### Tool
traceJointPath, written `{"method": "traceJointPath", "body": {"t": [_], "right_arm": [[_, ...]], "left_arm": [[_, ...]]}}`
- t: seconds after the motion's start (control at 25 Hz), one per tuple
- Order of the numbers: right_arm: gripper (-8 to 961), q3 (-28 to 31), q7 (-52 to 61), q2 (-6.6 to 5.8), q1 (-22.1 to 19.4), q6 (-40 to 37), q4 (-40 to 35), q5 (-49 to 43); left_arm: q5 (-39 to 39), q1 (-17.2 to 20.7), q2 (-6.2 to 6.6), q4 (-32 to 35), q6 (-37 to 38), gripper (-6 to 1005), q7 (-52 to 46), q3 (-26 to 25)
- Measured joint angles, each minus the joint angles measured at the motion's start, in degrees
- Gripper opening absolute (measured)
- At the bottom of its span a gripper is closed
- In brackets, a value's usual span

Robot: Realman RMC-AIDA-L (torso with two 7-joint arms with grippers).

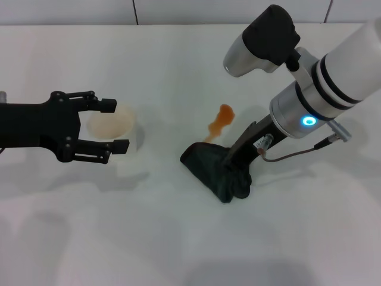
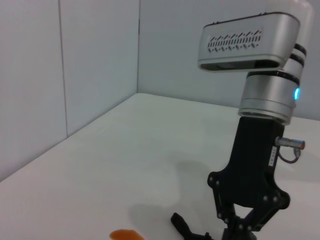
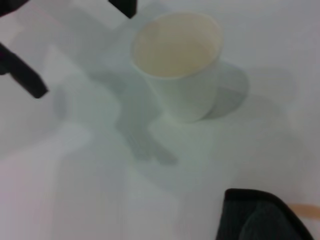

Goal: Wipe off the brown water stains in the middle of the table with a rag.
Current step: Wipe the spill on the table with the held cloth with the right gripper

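black rag (image 1: 211,165); orange-brown stains (image 1: 221,121)

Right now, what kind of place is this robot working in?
Probably a lab or test bench, not a home: a plain white table against bare white panel walls, with only a cup, a black rag under the right gripper and a staged brown spill.

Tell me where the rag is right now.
In the head view, the rag lies right of centre on the table, under the right gripper, just short of the brown water stains.
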Motion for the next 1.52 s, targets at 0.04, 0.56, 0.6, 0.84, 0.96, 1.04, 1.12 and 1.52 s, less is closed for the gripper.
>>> {"method": "traceJointPath", "body": {"t": [0.04,0.56,0.6,0.84,0.96,1.04,1.12,1.52], "right_arm": [[58,0.0,0.0,-0.01,0.3,0.4,0.6,-0.2],[65,0.4,0.1,-0.33,1.3,5.8,4.8,-1.7],[66,0.4,0.1,-0.28,1.5,6.1,5.1,-2.1],[69,0.3,0.1,-0.24,1.5,8.6,6.0,-3.1],[70,0.4,0.1,-0.17,1.3,9.5,6.0,-3.7],[71,0.3,0.1,-0.16,1.2,10.2,6.0,-3.8],[72,0.1,0.1,-0.16,1.2,10.9,6.0,-3.8],[78,0.0,0.0,-0.27,1.5,14.0,6.4,-3.8]], "left_arm": [[0.0,0.0,-0.01,0.0,0.0,884,0.0,0.0],[0.0,0.1,-0.43,0.0,-0.1,884,0.0,0.0],[0.0,0.0,-0.45,0.1,-0.1,884,0.0,0.0],[0.0,0.0,-0.56,0.2,-0.1,884,0.0,0.0],[-0.1,0.0,-0.60,0.3,-0.1,884,0.0,0.0],[-0.1,0.1,-0.63,0.3,-0.1,884,-0.1,0.0],[-0.1,0.1,-0.64,0.3,-0.1,884,-0.1,0.0],[-0.7,0.1,-0.65,0.3,-0.1,884,-0.2,0.0]]}}
